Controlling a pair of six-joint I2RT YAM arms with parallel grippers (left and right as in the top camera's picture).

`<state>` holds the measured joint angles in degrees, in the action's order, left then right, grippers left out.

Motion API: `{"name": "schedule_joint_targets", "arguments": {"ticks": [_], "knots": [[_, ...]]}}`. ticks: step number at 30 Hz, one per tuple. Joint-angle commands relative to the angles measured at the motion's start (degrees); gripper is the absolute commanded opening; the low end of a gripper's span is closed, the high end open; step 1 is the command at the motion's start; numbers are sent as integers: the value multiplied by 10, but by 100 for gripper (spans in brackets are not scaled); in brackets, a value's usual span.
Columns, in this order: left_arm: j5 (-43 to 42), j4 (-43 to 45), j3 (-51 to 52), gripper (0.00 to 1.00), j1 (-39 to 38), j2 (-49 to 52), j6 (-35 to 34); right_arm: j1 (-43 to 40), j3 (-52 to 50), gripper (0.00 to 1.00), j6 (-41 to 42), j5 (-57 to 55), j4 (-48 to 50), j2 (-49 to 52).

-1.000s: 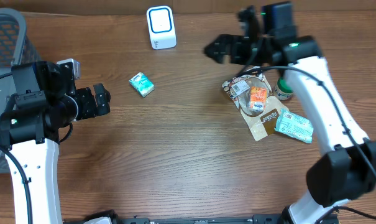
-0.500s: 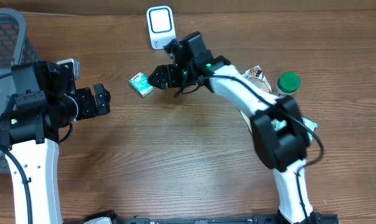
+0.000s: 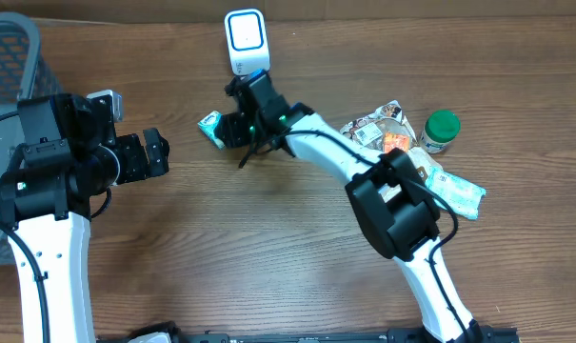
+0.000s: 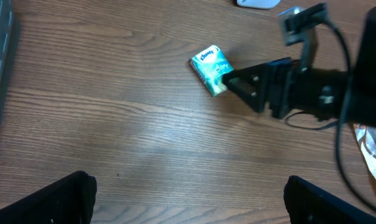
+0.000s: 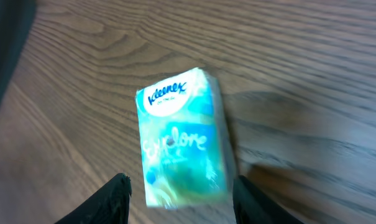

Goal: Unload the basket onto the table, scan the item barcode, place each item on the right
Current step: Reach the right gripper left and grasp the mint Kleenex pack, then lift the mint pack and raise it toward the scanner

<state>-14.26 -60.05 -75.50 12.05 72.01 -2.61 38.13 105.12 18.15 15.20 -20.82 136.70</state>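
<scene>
Half-open, the right pincer [image 5: 183, 185] straddles one end of the Kleenex pack [image 5: 178, 140], narrow gaps either side.

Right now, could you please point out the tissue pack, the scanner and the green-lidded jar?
tissue pack [image 5: 178, 143], right wrist view, middle of printed face
scanner [image 3: 246, 34], overhead view, middle of its front panel
green-lidded jar [image 3: 443, 125], overhead view, centre of lid

Glossy plastic-wrapped tissue pack [image 5: 178, 140] on matt wood-grain table [image 5: 299, 62], seemingly laminate.
</scene>
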Motion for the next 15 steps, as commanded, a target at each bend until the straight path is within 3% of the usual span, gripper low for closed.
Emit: {"name": "schedule_joint_targets", "arguments": {"ticks": [1,10,15], "knots": [[3,1,-7,100,3,0,5,3,20,50,-3,-65,16,21],[3,1,-7,100,3,0,5,-3,20,49,-3,-70,31,26],[3,1,-7,99,3,0,5,5,20,42,-1,-23,25,36]]}}
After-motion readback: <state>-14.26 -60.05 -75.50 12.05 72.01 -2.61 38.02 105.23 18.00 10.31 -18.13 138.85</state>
